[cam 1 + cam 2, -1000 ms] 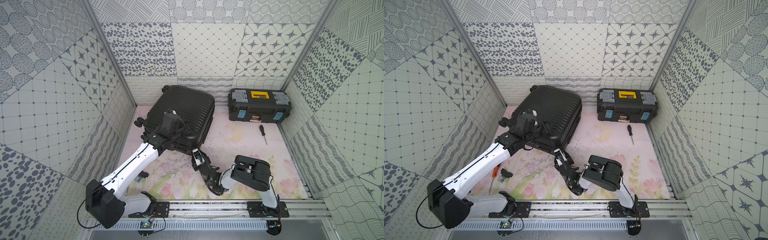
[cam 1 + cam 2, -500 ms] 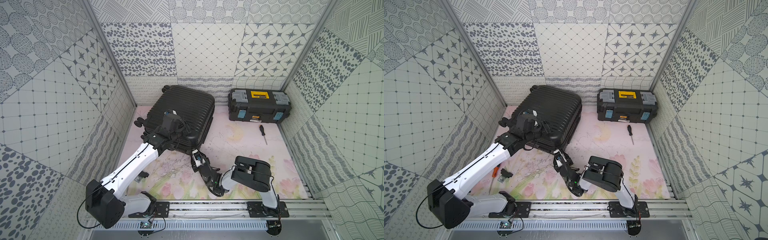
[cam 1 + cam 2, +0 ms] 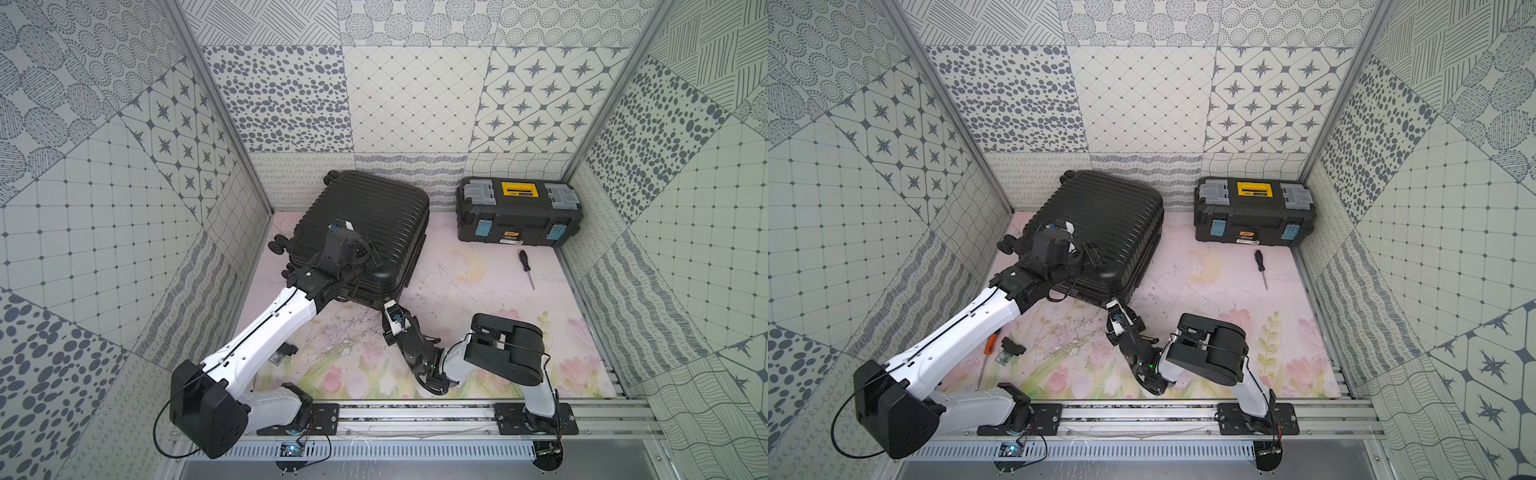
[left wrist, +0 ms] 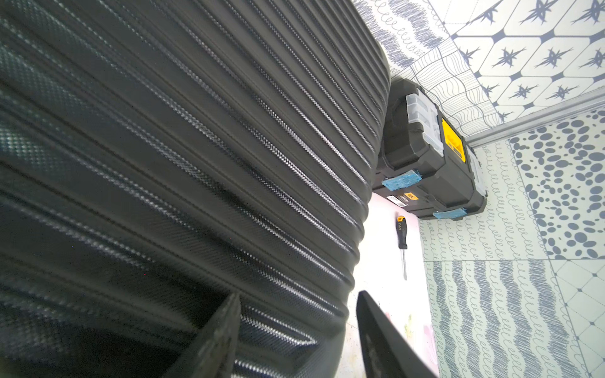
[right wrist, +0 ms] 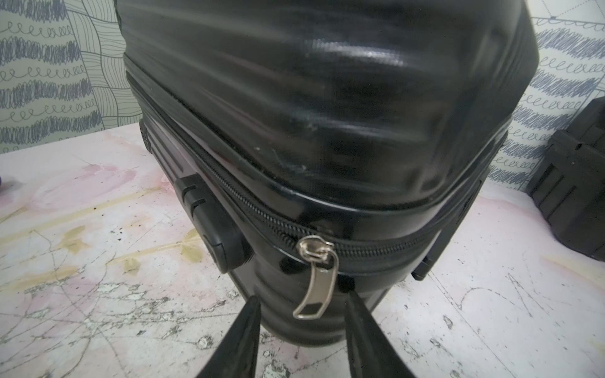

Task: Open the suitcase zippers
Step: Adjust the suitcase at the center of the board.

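Both top views: overhead, whole scene. L wrist: close over suitcase (image 4: 196, 147) lid. R wrist: low, at its corner.

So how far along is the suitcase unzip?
Done: nothing yet. The zip track looks closed on both sides of the silver pull, and the suitcase lies shut.
In hand: the right gripper is open astride the pull, not pinching it yet. The left gripper is open against the suitcase's ribbed top.
Left: pinch the pull, then run it round the seam.
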`<control>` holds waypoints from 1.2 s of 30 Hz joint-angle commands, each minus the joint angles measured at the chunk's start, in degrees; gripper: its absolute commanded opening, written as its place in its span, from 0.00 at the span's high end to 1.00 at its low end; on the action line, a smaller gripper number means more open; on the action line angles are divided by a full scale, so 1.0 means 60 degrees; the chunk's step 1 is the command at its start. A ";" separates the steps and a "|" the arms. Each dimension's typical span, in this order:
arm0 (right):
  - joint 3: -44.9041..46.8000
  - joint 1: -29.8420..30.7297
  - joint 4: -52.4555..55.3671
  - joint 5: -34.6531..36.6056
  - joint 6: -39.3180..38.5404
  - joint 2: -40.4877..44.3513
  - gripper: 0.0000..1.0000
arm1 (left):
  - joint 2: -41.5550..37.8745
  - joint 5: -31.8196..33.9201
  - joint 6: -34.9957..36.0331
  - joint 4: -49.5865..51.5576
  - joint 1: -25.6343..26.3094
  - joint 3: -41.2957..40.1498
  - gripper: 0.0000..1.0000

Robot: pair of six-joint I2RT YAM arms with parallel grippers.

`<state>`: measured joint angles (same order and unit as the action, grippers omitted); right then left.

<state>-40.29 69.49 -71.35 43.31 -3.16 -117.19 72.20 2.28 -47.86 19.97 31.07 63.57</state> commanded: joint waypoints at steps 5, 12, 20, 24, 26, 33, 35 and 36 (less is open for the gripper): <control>-0.0442 -0.0391 -0.0354 -0.0474 0.0014 0.0118 0.67 | 0.0179 -0.0578 -0.0330 0.3486 -0.0001 -0.0410 0.43; -0.0535 -0.0536 -0.0338 -0.0765 0.0046 0.0114 0.84 | 0.0227 -0.0754 -0.0432 0.3340 0.0007 -0.0559 0.44; -0.0019 -0.0559 -0.0651 -0.0808 0.0059 0.0495 1.00 | 0.0096 -0.0682 -0.0338 0.3438 0.0007 -0.0595 0.45; 0.0499 -0.0559 -0.0817 -0.0988 -0.0088 0.0836 1.00 | 0.0007 -0.0611 -0.0242 0.3562 0.0003 -0.0590 0.44; 0.0764 -0.0503 -0.0823 -0.1207 -0.0150 0.1098 1.00 | -0.0058 -0.0644 -0.0163 0.3667 0.0007 -0.0504 0.45; 0.1501 -0.0334 -0.1336 -0.1576 0.0115 0.1433 0.96 | -0.0634 -0.0527 0.0210 0.4070 0.0004 -0.0080 0.44; 0.1298 -0.0235 -0.1438 -0.1360 0.0072 0.1154 0.64 | -0.0654 -0.0541 0.0243 0.4164 0.0014 0.0025 0.44; 0.1118 -0.0217 -0.1439 -0.1330 0.0020 0.1024 0.57 | -0.0650 -0.0542 0.0259 0.4175 0.0005 0.0052 0.44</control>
<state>-32.01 67.51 -75.37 35.48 -3.33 -109.51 68.42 0.40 -47.70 25.80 31.14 63.31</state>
